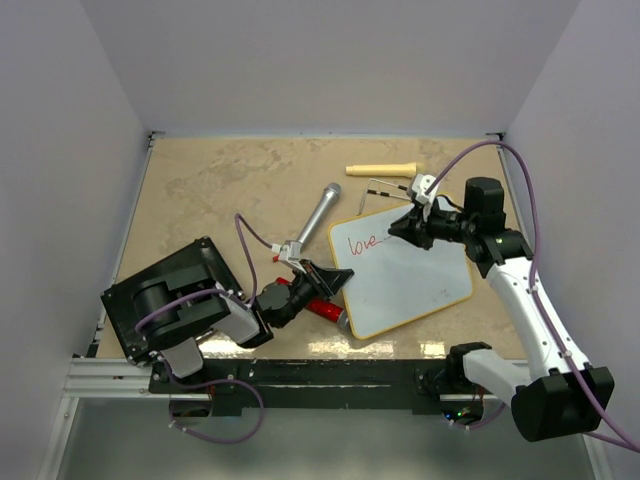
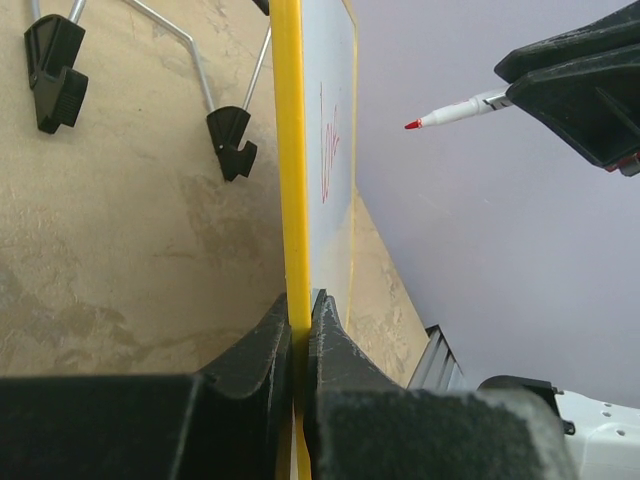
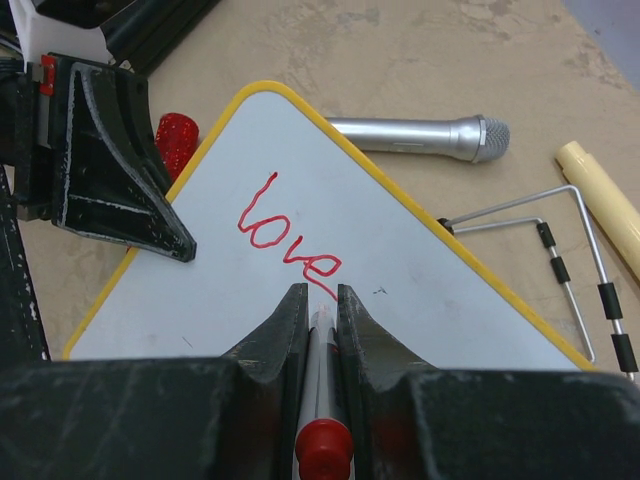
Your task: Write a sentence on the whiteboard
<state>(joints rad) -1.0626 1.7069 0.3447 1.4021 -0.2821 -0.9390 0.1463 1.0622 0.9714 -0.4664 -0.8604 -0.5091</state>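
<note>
The whiteboard (image 1: 410,285) is held up off the table, white with a yellow-looking frame. The sentence (image 1: 365,241) is one red word, "love", near its far left corner, also seen in the right wrist view (image 3: 285,230) and edge-on in the left wrist view (image 2: 330,140). My left gripper (image 1: 335,280) is shut on the board's left frame edge (image 2: 288,150). My right gripper (image 1: 405,228) is shut on a red-capped marker (image 3: 322,400), pointing just right of the "e". In the left wrist view the marker's red tip (image 2: 412,124) looks slightly off the board face.
A silver microphone (image 1: 318,215) lies left of the board. A cream stick (image 1: 380,169) and the board's wire feet (image 1: 385,190) lie behind it. A red object (image 1: 320,305) lies under my left gripper. A black flat box (image 1: 170,290) sits at the near left.
</note>
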